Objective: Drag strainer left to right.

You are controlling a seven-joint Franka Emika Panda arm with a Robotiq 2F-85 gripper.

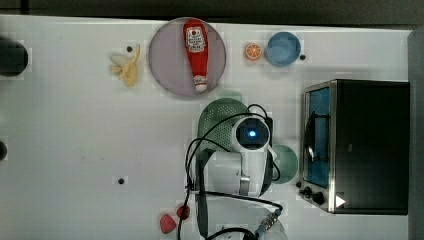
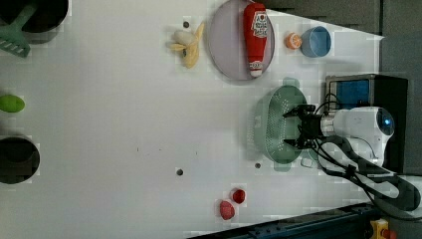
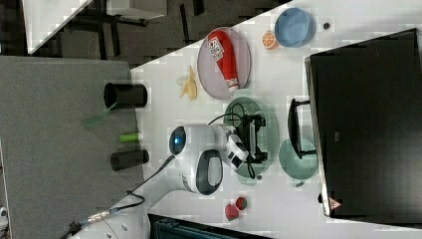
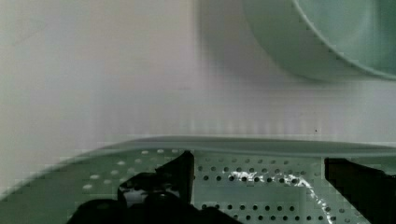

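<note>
Strainer (image 2: 272, 124): it sits on the white table (image 2: 124, 124), just in front of the black oven (image 2: 368, 94), with the pale green mug (image 1: 287, 162) just beside it and the plate (image 1: 170, 60) bearing the ketchup bottle (image 1: 196, 52) close by on its other side.
Long axis: the oval runs up and down in the left view, one small end handle toward the plate and the other toward the table's near edge; its hollow faces up.
My gripper (image 2: 294, 127): my fingers stand wide apart and hold nothing, hanging over the bowl near the rim on the oven side; the wrist view shows that perforated wall between them.
Step in hand: strainer released, I judge; the drag is done.
Next move: lift the open gripper clear and back away, leaving the strainer where it is.
</note>
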